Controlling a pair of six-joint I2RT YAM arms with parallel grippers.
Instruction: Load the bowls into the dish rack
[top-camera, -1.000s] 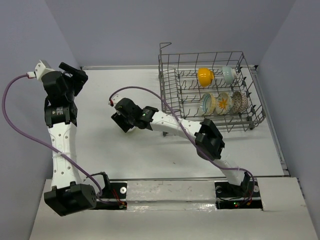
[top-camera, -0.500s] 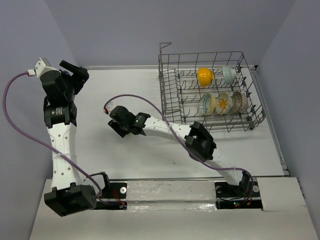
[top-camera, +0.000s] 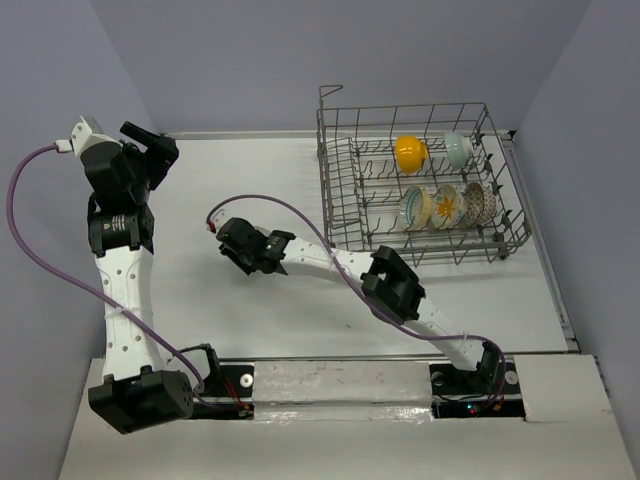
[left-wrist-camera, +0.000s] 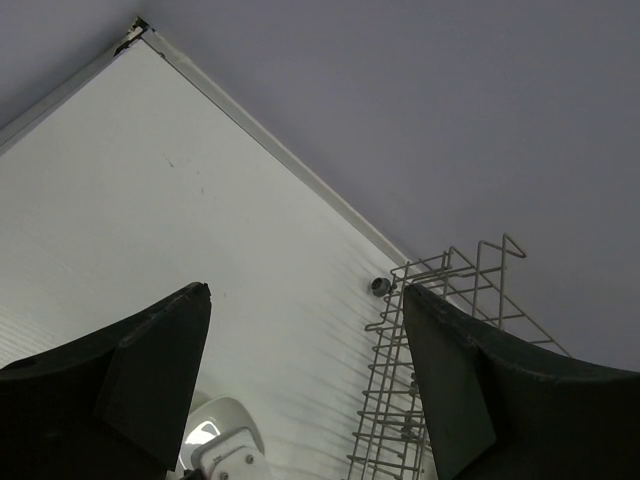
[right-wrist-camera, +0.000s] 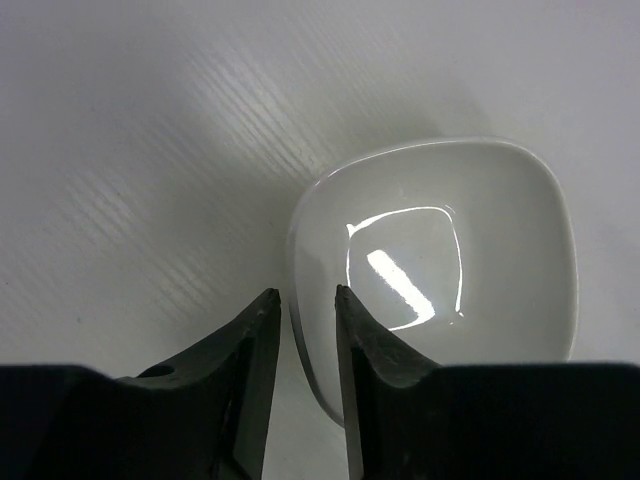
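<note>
The right gripper (right-wrist-camera: 305, 296) has its jaws close together either side of the near rim of the white squarish bowl (right-wrist-camera: 440, 250), one finger inside the bowl and one outside. Whether the pads already press on the rim I cannot tell. The bowl sits upright on the table (top-camera: 250, 320), well left of the dish rack (top-camera: 340, 190). The main risk, as I judge it, is the hold itself: it is a narrow pinch on one glossy edge, so the bowl could slip out or swing down from the fingers once lifted. If one finger meets the rim first, it could instead skate the bowl across the smooth table. A bowl hanging from one edge might also clip the rack's tall wire side on the way in, or knock the bowls already standing there. The right wrist view alone shows the rim between the fingers; from above the gripper hides the bowl entirely. The top view alone shows the rack's load — the orange-yellow bowl (top-camera: 411, 152) and pale teal bowl (top-camera: 458, 149) behind, and three patterned bowls (top-camera: 446, 205) in front. The left gripper (left-wrist-camera: 300, 380) is spread wide and empty, seeing table, the rack's corner and part of the white bowl.
</note>
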